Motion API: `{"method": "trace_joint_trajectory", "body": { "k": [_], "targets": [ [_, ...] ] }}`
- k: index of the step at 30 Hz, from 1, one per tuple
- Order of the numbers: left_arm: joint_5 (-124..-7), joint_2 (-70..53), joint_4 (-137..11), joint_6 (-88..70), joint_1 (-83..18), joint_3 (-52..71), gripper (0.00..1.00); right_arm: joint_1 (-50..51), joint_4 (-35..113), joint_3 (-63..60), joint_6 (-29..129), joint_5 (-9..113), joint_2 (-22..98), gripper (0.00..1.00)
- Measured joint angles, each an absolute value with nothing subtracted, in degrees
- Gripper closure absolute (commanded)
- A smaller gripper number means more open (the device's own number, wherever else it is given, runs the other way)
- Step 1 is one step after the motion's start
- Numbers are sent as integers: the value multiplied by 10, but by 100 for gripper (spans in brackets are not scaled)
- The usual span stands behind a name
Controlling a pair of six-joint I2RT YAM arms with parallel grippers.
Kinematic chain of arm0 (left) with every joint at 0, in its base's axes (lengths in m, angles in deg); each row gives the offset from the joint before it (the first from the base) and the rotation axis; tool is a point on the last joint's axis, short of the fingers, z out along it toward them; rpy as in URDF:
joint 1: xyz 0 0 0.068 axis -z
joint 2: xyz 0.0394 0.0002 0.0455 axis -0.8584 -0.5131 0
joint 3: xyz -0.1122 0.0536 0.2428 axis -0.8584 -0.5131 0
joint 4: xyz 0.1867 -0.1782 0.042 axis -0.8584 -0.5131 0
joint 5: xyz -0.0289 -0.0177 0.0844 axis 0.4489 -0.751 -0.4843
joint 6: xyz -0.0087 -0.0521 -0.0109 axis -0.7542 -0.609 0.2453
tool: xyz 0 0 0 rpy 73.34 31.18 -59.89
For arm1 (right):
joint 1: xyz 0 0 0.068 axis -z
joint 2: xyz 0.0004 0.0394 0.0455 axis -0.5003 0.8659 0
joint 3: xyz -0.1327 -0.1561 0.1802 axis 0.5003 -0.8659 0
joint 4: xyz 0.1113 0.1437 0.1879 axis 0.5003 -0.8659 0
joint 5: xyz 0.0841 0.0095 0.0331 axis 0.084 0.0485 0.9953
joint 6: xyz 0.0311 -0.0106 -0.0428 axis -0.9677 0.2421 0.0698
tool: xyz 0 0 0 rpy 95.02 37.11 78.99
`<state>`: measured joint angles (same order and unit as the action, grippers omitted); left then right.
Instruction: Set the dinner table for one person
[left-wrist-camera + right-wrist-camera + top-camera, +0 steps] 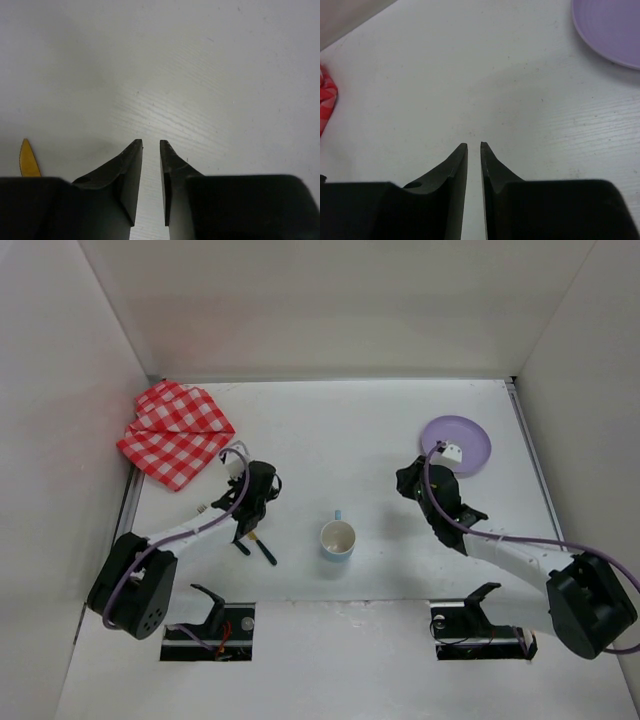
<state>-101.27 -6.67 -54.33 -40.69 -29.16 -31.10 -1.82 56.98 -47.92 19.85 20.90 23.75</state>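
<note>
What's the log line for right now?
left gripper: part open, empty, by utensils | right gripper: closing, empty, beside purple plate | mug: upright, mid dinner table | checked cloth: far-left corner

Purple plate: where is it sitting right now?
In the top external view the purple plate sits far right on the dinner table, near the right edge rail, just beyond the right gripper.

Flat white dinner table (pixel 340 430), thin metal-railed edges
</note>
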Motion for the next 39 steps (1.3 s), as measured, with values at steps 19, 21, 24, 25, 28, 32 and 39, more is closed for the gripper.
{"method": "trace_joint_trajectory", "body": {
  "k": [19,21,24,25,28,32,39],
  "targets": [
    [-1055,-312,-558,-399,-527,-80,61,-23,565,-470,209,223,262,49],
    [-1049,-342,-562,-400,-541,-71,61,-23,566,-469,209,225,265,50],
    [-1041,-359,-569,-407,-553,-70,63,-24,566,-465,211,228,275,51],
    [-1039,-360,-571,-410,-556,-70,63,-26,567,-463,211,230,279,51],
    [-1038,-360,-571,-417,-565,-70,63,-32,567,-459,212,233,291,50],
    [-1045,-360,-570,-417,-570,-70,62,-40,566,-453,214,235,303,47],
    [-1082,-356,-555,-408,-567,-86,59,-53,566,-441,224,237,319,41]
  ]
}}
